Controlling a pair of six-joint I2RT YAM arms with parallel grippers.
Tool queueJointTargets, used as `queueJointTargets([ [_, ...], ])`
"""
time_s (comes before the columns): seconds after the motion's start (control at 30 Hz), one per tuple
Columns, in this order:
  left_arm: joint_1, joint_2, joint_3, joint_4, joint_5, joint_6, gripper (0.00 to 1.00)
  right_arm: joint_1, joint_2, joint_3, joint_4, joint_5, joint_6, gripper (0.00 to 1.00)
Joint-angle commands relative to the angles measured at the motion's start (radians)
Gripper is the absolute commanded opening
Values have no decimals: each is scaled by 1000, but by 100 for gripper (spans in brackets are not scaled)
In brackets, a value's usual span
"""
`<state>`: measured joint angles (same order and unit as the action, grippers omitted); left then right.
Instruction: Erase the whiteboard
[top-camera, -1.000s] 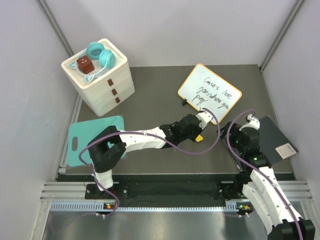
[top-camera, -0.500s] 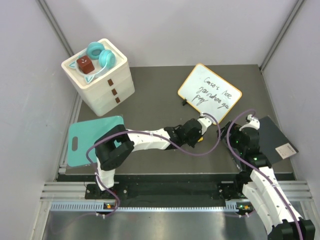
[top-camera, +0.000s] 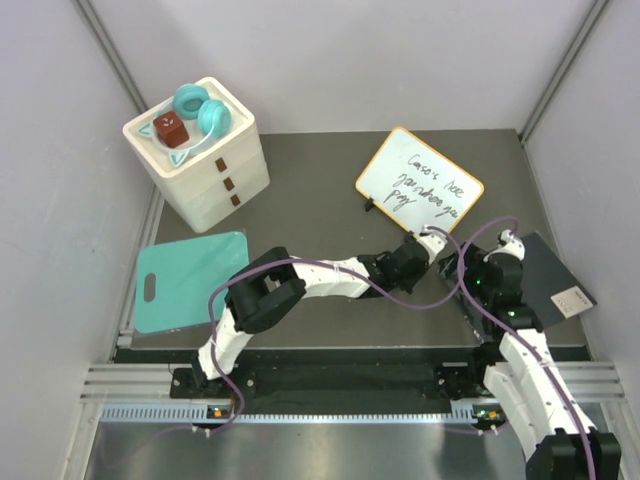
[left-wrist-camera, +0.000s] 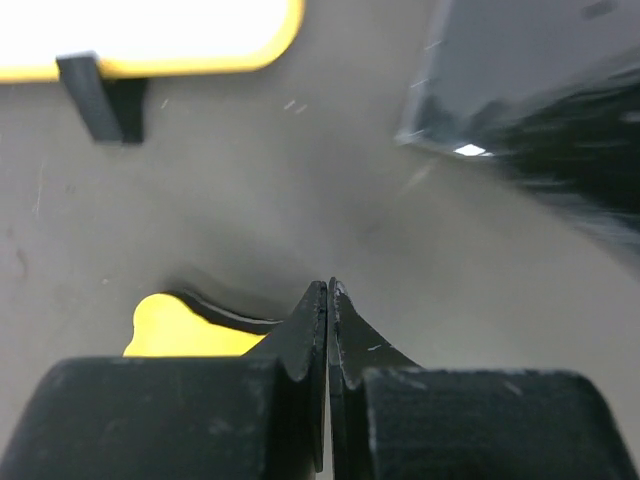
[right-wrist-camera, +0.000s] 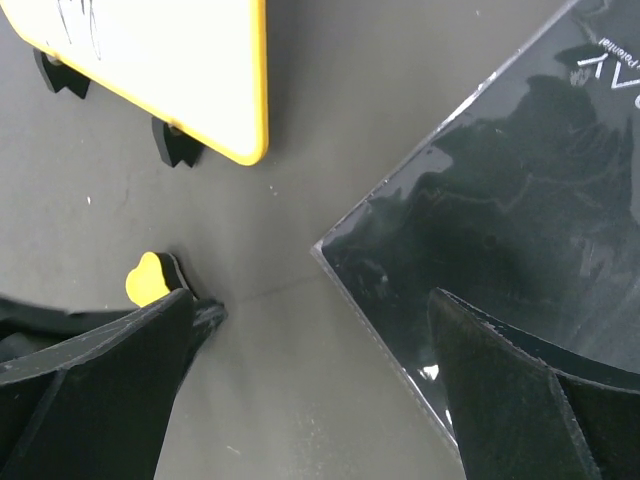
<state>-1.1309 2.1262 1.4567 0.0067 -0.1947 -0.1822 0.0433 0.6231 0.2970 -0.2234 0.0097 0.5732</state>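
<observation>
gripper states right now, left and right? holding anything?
Left gripper: closed, fingers meeting, nothing between them; the small yellow-and-black block lies beside it.
Right gripper: open, empty.

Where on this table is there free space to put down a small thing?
Bare table lies between the drawer box and the whiteboard, and between the left arm and the near edge. It is crowded beside the whiteboard's near corner, where that arm, the right arm, a yellow piece and the dark slab meet.
</observation>
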Motion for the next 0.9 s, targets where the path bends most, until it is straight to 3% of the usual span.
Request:
queueJointTargets([
  [0.0,0,41,33,35,-141,0,0,-39,-17,-7,32,-45,1,99],
  [0.23,2,51,8,-2,-206,-6,0,-71,-39,-9,19,-73,1,99],
  [0.57,0,-92,-202,2,-394,12,0,-71,-49,-39,33,-94,7,99],
  [0.73,2,-245,-301,136,-208,84,0,-69,-62,-45,33,-99,8,99],
  [0.87,2,-324,-286,129,-184,99,0,-69,-62,-36,25,-103,5,99],
])
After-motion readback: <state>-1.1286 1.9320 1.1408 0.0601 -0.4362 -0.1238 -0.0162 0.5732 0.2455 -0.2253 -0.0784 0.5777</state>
